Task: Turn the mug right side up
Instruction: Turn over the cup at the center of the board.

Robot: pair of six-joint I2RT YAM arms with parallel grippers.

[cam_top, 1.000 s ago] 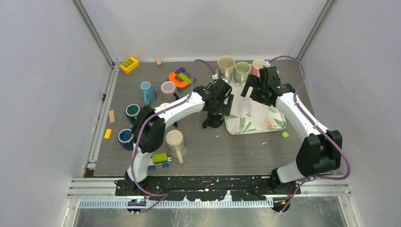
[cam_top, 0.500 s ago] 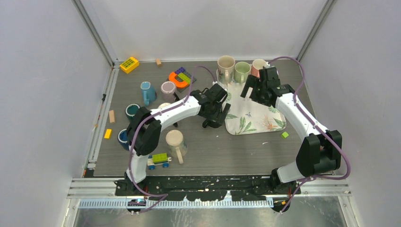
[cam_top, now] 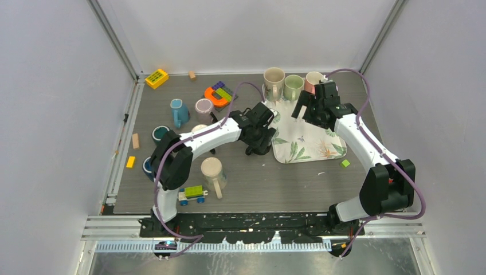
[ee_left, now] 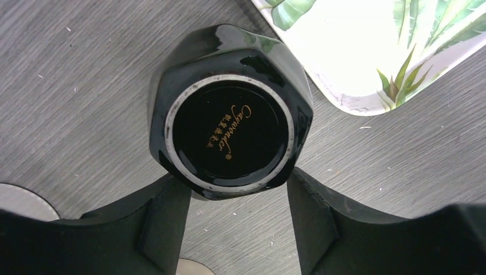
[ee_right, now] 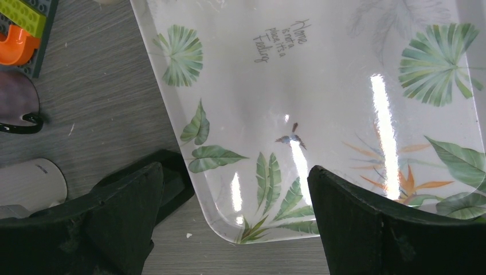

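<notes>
Grey wood-grain table [ee_left: 69, 86]: black mug [ee_left: 229, 114] stands inverted, base up, beside a corner of the leaf-print tray [ee_left: 367, 51], directly under the left gripper [ee_left: 235, 180], jaws straddling its sides, contact unclear; right gripper [ee_right: 235, 172] spread wide, empty, farther off.

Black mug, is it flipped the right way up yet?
Not yet. Done: the left gripper straddles the black mug. In hand: the grab; I can't tell if it's tight. Left: the mug sits bottom-up on the table beside the tray, so lifting, turning and setting it down remain.
</notes>
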